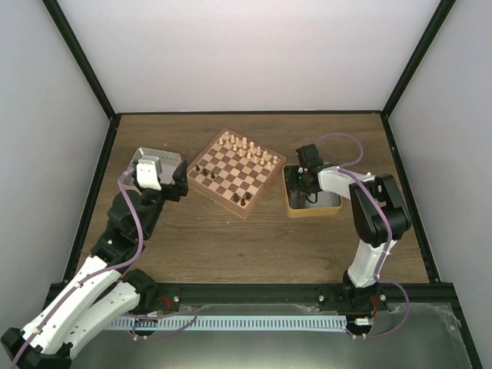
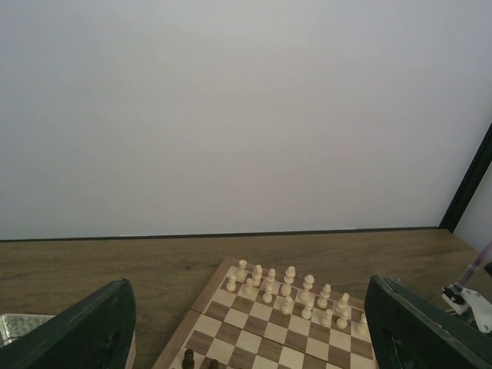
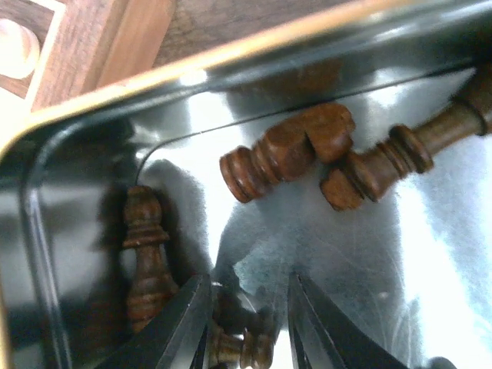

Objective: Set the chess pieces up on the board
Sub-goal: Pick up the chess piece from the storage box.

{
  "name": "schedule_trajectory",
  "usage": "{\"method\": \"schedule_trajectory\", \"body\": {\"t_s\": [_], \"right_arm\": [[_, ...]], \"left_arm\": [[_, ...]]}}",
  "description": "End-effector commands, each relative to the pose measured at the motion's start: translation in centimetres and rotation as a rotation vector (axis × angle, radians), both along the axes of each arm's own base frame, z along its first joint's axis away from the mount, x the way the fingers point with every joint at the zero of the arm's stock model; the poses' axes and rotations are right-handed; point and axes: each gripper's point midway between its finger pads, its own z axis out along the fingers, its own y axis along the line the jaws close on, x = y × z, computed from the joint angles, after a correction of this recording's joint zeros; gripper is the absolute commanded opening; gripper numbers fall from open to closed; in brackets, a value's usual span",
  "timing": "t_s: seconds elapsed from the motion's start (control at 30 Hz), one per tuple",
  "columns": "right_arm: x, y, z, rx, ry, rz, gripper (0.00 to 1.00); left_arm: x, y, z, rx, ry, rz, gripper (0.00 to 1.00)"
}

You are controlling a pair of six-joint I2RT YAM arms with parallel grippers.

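The board [image 1: 234, 173] lies mid-table, turned diagonally. Pale cream pieces [image 1: 250, 150] fill its far side. A few dark chess pieces stand on it: three near the left corner [image 1: 197, 168] and three at the near corner [image 1: 241, 200]. More dark pieces lie in the gold-rimmed tin [image 1: 332, 209], among them a knight [image 3: 288, 150] and a pawn [image 3: 146, 254]. My right gripper [image 1: 308, 189] is down inside this tin, jaws slightly apart, straddling a lying dark piece [image 3: 240, 347]. My left gripper [image 1: 179, 183] is open and empty by the board's left corner [image 2: 201, 298].
A silver tin [image 1: 146, 157] sits behind the left gripper and also shows in the left wrist view [image 2: 15, 327]. The gold tin's rim [image 3: 231, 54] lies right against the board's edge [image 3: 100, 38]. Black frame posts and white walls enclose the table.
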Motion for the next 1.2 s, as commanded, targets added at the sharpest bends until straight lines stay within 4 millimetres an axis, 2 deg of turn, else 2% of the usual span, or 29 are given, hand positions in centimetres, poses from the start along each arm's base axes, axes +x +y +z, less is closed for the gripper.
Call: {"method": "schedule_trajectory", "body": {"t_s": [0.0,0.13,0.33,0.53,0.77,1.17], "right_arm": [[0.3,0.1,-0.5,-0.034,0.028,0.053,0.30],[0.0,0.3,-0.3,-0.052,0.034,0.079,0.30],[0.0,-0.6,1.7,-0.099,-0.004,0.054,0.33],[-0.4,0.5,3.2,-0.060,-0.024,0.120,0.36],[-0.8,1.3,1.9,-0.049,0.014,0.172,0.36],[-0.9,-1.1,-0.9,-0.231,0.085,0.092,0.37]], "left_arm": [[0.0,-0.1,0.1,-0.001,-0.006,-0.007,0.83],[0.1,0.0,0.1,-0.001,-0.006,-0.002,0.83],[0.1,-0.1,0.0,0.000,-0.004,-0.008,0.83],[0.1,-0.1,0.0,0.000,-0.005,-0.007,0.83],[0.1,0.0,0.0,-0.001,-0.005,-0.004,0.83],[0.1,0.0,0.0,0.000,-0.003,-0.005,0.83]]}}
